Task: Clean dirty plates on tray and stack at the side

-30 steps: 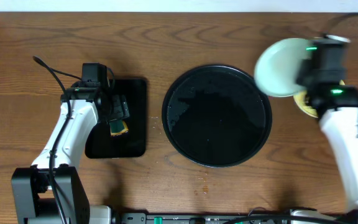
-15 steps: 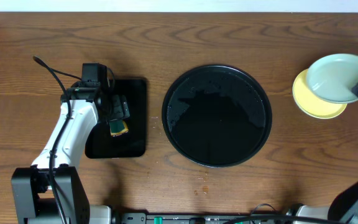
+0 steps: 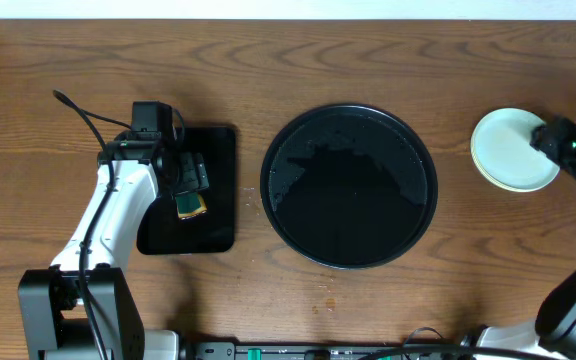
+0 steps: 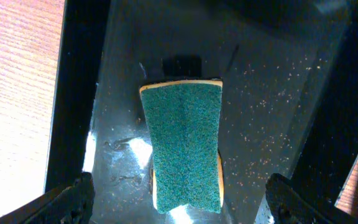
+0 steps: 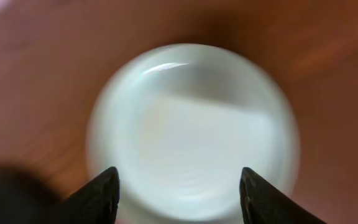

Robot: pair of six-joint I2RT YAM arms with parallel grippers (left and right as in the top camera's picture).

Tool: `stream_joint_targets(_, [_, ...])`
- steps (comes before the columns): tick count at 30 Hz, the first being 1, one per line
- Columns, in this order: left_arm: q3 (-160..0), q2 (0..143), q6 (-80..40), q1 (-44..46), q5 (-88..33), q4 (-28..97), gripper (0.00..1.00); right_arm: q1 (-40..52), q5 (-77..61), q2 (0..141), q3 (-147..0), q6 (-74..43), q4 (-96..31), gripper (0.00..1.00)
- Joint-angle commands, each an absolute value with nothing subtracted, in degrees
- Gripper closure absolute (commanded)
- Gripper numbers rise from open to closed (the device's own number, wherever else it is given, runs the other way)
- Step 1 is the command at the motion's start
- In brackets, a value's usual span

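Plates (image 3: pixel 513 150) piled on bare table (image 3: pixel 368 50) at far right, well apart from tray (image 3: pixel 348 262). Mint plate (image 5: pixel 191 124) on top, w/ a thin edge of yellow plate (image 3: pixel 508 187) showing under its near side. Can't tell if a third sits in the pile.

Right gripper (image 3: pixel 556 138) is at the pile's right rim. Wrist view is motion-blurred: fingers (image 5: pixel 101 193) spread wide, holding nothing, mint plate below and between them. Contact w/ rim: can't tell.

Step, as I read it: stacking, at the release end. Tray has no plate on it, only wet sheen and pale flecks on the black, so the job looks close to done.

Next move, your call: lift the right arm off clear. Keep the fingers wide so neither one catches the rim and skews the top plate. Then check the pile sits concentric; the yellow sliver suggests a slight offset.

Left side: rectangular tray (image 3: pixel 218 150) holds the sponge (image 4: pixel 182 146), green scrub face up, yellow backing at the edges, lying in a wet film w/ specks. Left gripper (image 4: pixel 179 180) hovers over it, fingers wide, one to each side of the sponge, gripping nothing.
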State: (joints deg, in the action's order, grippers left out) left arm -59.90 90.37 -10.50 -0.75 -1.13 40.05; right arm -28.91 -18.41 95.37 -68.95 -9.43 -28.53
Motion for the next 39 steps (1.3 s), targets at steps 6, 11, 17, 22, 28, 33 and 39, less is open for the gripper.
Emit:
stream_joint_targets(6, [-59.5, 90.6, -10.4, -1.1, -0.8, 40.2, 0.12, -20.0, -37.8, 87.1, -70.4, 4.7, -42.6, 0.25])
stream_joint_targets(11, [-59.5, 90.6, -10.4, -1.1, -0.8, 40.2, 0.12, -10.2, -37.5, 87.3, -70.4, 4.8, -52.9, 0.01])
stream_joint_targets(17, [-59.5, 90.6, -10.4, -1.1, -0.8, 40.2, 0.12, -2.5, -37.3, 87.3, -70.4, 4.8, -55.1, 0.01])
stream_joint_targets(22, [-59.5, 90.6, -10.4, -1.1, -0.8, 40.2, 0.12, -0.5, -37.3, 87.3, -70.4, 4.8, -55.1, 0.01])
stream_joint_targets(28, [-59.5, 90.6, -10.4, -1.1, -0.8, 40.2, 0.12, -0.4, -34.9, 87.3, -70.4, 4.8, -54.9, 0.01])
stream_joint_targets(33, [-59.5, 90.6, -10.4, -1.1, -0.8, 40.2, 0.12, -0.7, -27.2, 85.1, -70.2, 4.8, -54.8, 0.01])
stream_joint_targets(39, [-59.5, 90.6, -10.4, -1.1, -0.8, 40.2, 0.11, -0.2, -27.0, 68.8, -65.1, 4.8, -41.8, 0.01])
